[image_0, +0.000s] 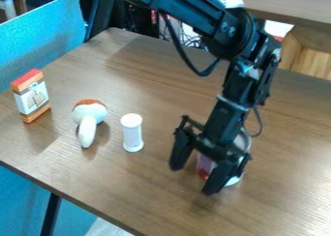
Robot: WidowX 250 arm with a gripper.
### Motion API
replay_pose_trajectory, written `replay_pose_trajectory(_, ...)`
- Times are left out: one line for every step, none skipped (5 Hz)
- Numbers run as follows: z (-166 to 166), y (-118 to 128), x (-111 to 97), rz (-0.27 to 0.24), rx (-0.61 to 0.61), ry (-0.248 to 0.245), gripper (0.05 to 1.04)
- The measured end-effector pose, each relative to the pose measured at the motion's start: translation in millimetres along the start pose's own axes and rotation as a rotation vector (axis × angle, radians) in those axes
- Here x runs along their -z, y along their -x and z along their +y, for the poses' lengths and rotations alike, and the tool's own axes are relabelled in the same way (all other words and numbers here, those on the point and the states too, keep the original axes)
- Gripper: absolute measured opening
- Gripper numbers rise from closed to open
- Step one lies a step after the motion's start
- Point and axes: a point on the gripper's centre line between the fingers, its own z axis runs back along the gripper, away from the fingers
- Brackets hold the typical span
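The gripper (193, 179) hangs low over the right-centre of the wooden table, its two fingers spread apart. Directly behind it, partly hidden by the gripper, is a can-like object (205, 165) with purple and red on its side and a pale rim. Part of it shows between the fingers; whether they touch it I cannot tell. To the left, a white cylinder (132, 133) with wider ends stands upright. Beyond that lies a white mushroom-like toy (88, 121) with a brown-orange edge. A small orange, white and red box (32, 96) stands upright at the far left.
The wooden table (103, 173) has its front edge running diagonally across the lower left. A blue panel (42, 39) stands past its upper-left edge. Cables lie behind the table's back edge, and another wooden surface (294, 7) is at the upper right.
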Motion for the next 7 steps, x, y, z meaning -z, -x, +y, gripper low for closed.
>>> replay_pose_trajectory(-4,-42,-25,-0.107,0.037,0.010,1.001)
replay_pose_trajectory(-6,-72,-41,-0.170,0.067,0.005,1.001)
replay_pose_trajectory(-5,-80,-48,-0.182,0.070,-0.006,1.001)
replay_pose_trajectory(-1,-74,-42,-0.153,0.044,-0.023,1.001)
replay_pose_trajectory(6,-50,-54,-0.159,-0.013,-0.044,1.001)
replay_pose_trajectory(17,-15,-77,-0.201,-0.072,-0.083,1.001)
replay_pose_trajectory(29,6,-83,-0.222,-0.096,-0.132,1.001)
